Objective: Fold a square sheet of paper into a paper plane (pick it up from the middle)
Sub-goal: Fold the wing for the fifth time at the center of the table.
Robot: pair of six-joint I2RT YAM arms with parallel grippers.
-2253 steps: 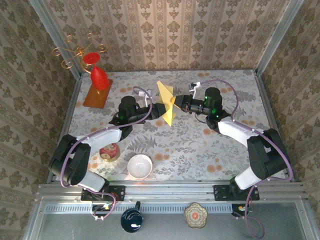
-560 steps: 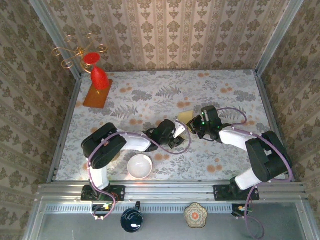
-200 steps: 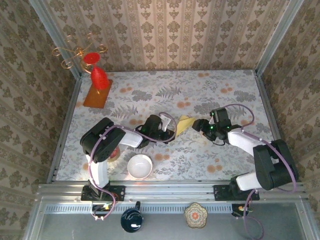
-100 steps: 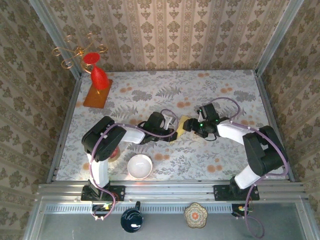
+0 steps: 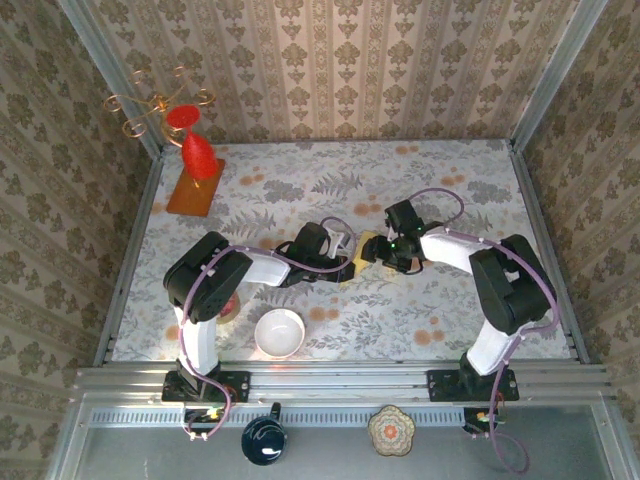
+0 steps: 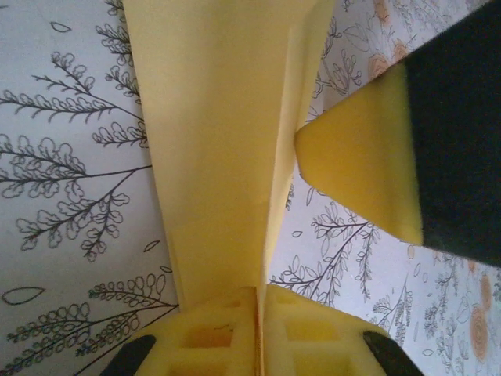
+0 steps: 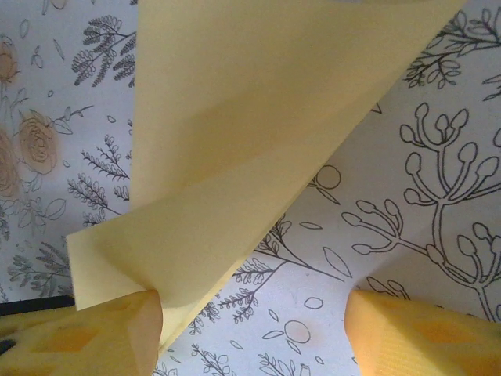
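Centre of surface (image 5: 300, 190): paper plane (image 6: 219, 141) folded narrow, lying low between both claws, less spread than a second ago. Left claw (image 6: 258, 329) clenched on its creased end. Right claw (image 7: 250, 309) released, now drawn in close, one finger (image 7: 117, 329) touching the fold.

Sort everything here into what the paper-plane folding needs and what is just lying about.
In the job: yellow paper, part-folded, pinched in the left end effector; right end effector, open beside it.
Lying about: white bowl, red vase, orange-brown board, dark mug, patterned dish.
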